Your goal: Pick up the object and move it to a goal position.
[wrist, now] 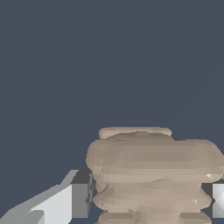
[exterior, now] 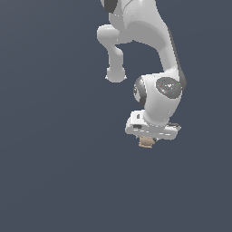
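The object is a small tan blocky piece with faint darker bands. In the exterior view it sticks out just below my white gripper, near the middle of the picture. In the wrist view the object fills the space between my two fingers, which press on both of its sides. The gripper is shut on the object. The fingertips are hidden by the gripper body in the exterior view.
A plain dark grey-blue surface lies all around. The white arm reaches down from the top of the exterior view.
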`<state>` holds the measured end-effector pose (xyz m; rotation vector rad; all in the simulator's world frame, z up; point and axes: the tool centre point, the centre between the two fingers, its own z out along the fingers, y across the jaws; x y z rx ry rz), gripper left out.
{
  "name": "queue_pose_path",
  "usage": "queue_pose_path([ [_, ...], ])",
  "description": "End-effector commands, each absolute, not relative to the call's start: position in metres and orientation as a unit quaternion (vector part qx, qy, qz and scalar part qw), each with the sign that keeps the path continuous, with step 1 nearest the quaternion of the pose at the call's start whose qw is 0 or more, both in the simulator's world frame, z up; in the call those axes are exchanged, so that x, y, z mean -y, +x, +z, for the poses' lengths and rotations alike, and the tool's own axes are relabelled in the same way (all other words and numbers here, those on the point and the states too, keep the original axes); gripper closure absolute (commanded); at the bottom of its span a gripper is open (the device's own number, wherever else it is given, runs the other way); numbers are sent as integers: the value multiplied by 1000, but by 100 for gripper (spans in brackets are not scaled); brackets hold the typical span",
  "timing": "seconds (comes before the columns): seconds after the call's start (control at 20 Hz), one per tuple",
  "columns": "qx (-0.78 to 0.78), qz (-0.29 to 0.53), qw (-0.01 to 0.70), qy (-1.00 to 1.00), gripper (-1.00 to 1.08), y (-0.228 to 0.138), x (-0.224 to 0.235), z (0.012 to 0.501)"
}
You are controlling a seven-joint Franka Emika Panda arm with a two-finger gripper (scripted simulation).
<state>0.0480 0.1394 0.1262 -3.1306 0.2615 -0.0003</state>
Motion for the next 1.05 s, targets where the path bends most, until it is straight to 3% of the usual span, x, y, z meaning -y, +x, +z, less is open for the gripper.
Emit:
queue_pose_path([
  [0.0,-83,0,0,-997,108,54,-154,145],
  [0.45,-83,0,0,-997,108,71,-187,184],
  [1.0,-83,0,0,-997,108,75,-192,191],
])
